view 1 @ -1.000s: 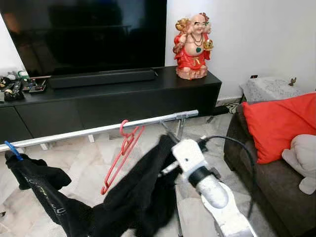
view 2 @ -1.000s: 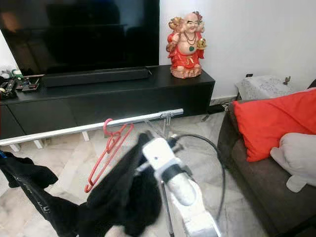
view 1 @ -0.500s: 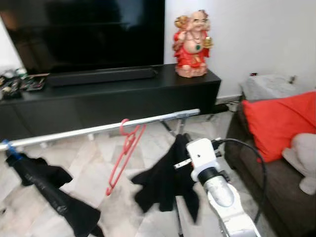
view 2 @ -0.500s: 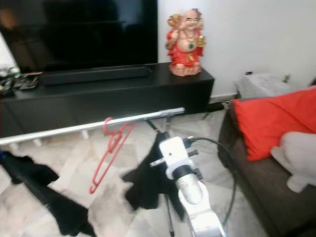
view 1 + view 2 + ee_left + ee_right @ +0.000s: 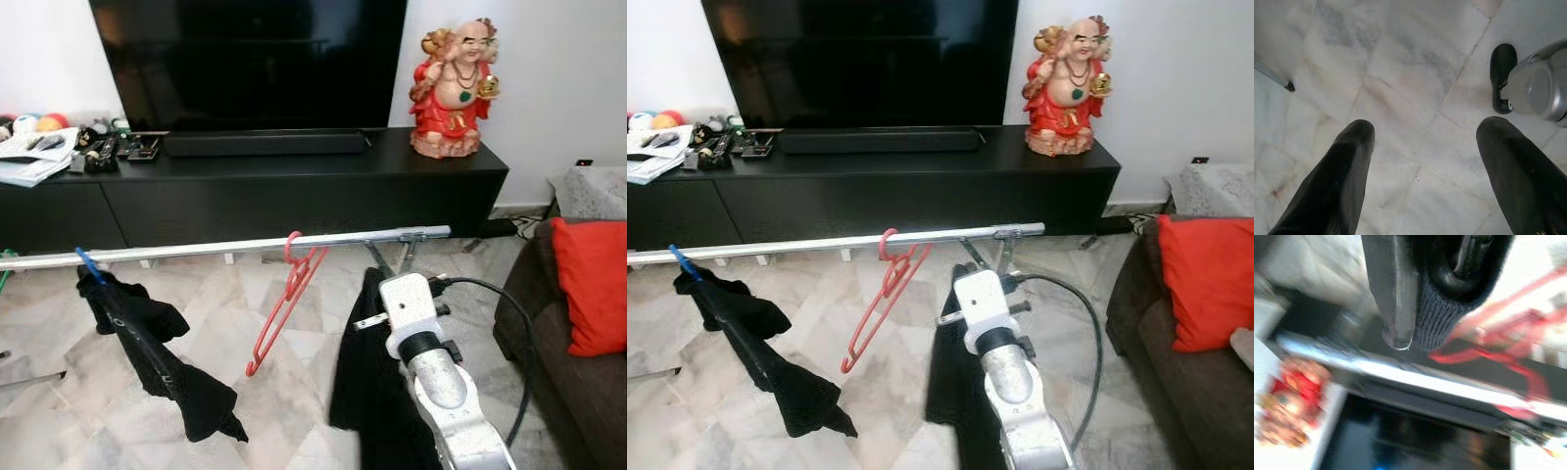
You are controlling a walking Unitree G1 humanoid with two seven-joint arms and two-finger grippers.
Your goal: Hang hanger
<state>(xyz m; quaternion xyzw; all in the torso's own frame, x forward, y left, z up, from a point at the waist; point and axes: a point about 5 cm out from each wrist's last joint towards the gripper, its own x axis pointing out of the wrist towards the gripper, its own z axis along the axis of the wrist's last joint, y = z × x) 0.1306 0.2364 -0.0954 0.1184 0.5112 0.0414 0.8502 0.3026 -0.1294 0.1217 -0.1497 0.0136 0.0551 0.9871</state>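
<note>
A silver rail runs across in front of the TV cabinet. An empty red hanger hangs on it near the middle. A blue hanger at the left carries a black garment. My right arm is raised just below the rail's right end, with a second black garment hanging straight down from it. In the right wrist view my right gripper is shut on this dark knit cloth, close to the rail. My left gripper hangs open over the marble floor.
A black TV cabinet with a red statue stands behind the rail. A dark sofa with a red cushion is on the right. The rack's legs and a black cable lie near my right arm.
The camera has swung left, so the scene has shifted right. The black garment in my right gripper swung from spread out leftward to hanging straight down.
</note>
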